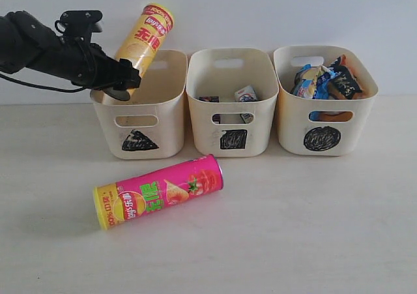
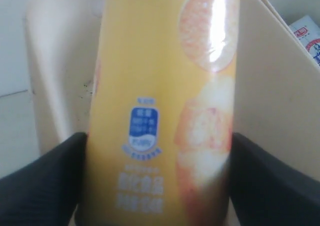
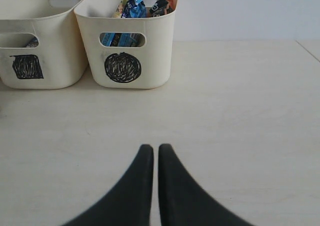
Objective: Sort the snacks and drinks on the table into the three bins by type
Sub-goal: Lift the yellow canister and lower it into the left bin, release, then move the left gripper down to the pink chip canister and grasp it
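My left gripper is shut on the yellow-orange chip tube, held tilted with its lower end inside the triangle bin. In the left wrist view the tube fills the space between both black fingers. The pink-yellow chip tube lies on its side on the table in front of the bins. The square bin holds small cartons. Crinkly packets fill the circle bin. My right gripper is shut and empty, well above bare table, away from the circle bin.
The three bins stand in a row against a white wall. The table's far edge meets that wall. In the right wrist view the square bin stands beside the circle bin.
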Motion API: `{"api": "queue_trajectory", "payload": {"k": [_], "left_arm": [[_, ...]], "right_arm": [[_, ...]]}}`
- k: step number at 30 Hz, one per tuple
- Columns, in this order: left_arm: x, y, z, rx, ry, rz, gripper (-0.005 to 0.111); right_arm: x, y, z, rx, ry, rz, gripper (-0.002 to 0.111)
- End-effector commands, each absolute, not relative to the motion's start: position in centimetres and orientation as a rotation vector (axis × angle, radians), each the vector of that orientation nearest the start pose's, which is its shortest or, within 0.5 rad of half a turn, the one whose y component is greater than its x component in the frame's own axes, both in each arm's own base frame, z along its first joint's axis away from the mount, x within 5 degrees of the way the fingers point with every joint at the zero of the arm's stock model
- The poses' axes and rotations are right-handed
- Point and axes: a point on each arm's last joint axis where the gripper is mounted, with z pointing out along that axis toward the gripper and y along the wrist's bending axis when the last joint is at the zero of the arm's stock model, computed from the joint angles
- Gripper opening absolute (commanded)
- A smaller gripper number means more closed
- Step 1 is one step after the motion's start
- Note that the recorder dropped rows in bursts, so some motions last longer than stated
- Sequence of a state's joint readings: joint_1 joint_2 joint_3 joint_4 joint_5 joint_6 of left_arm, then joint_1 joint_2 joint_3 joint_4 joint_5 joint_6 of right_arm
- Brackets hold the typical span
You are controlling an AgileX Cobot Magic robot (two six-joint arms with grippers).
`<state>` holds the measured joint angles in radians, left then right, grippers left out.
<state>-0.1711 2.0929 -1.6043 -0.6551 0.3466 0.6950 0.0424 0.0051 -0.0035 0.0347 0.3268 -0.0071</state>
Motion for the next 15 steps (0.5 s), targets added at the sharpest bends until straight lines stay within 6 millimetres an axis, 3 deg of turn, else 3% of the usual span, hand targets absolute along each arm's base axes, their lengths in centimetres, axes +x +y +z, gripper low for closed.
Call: {"api": "queue_trajectory", "payload": {"k": [1,5,10,11,13,15], "left_arm": [[47.6,-10.0,22.1,0.320,2.187,-0.298,0.075],[47.5,-10.1,22.2,0.326,2.195,-0.311,0.091],[47.4,-10.6,24.2,0.402,2.190,-0.353,0.093],[46.9,-10.8,25.4,0.501,2.169,-0.342,0.088],[45.9,-10.8,27.4,0.612,2.142,-0.320,0.068],[44.7,-10.7,29.3,0.677,2.132,-0.307,0.028]], "right_arm": [[5.4,0.3,18.4,-0.025,1.805,0.056,0.001],[5.4,0.3,18.4,-0.025,1.805,0.056,0.001],[5.4,0.3,18.4,-0.025,1.805,0.056,0.001],[5.4,0.3,18.4,-0.025,1.805,0.056,0.001],[5.4,0.3,18.4,-0.025,1.805,0.056,0.001],[5.4,0.3,18.4,-0.025,1.805,0.056,0.001]]}}
